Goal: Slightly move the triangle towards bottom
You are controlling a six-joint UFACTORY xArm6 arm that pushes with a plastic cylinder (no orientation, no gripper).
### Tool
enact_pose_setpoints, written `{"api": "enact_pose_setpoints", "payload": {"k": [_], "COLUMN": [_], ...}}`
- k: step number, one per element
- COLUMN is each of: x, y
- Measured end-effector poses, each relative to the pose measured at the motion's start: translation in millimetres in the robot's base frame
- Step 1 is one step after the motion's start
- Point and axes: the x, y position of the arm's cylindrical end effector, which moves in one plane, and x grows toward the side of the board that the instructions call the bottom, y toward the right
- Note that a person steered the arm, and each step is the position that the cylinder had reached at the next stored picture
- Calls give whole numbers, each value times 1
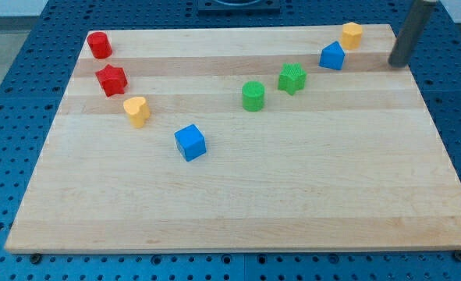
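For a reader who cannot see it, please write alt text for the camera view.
My tip rests at the board's right edge, right of the blue triangle and yellow block. Two green blocks sit mid-board, a blue cube lower, a yellow heart and two red blocks at left.

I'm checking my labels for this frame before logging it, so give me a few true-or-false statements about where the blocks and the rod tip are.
1. My tip touches the blue triangle. False: it stands apart, to the view's right of it.
2. The yellow hexagon lies just above and right of the blue triangle. True.
3. Both green blocks sit at the view's bottom edge. False: the green cylinder and green star lie near the board's middle.
4. The red star lies between the red cylinder and the yellow heart. True.
5. The blue cube is the block nearest the view's bottom. True.
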Motion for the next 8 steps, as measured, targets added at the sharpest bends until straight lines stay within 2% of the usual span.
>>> {"api": "enact_pose_setpoints", "payload": {"k": [1, 2, 3, 4, 5, 6, 7, 8], "x": [-52, -57, -24, 13, 9, 23, 87, 105], "y": [19, -26, -122, -181, -150, -123, -123, -142]}}
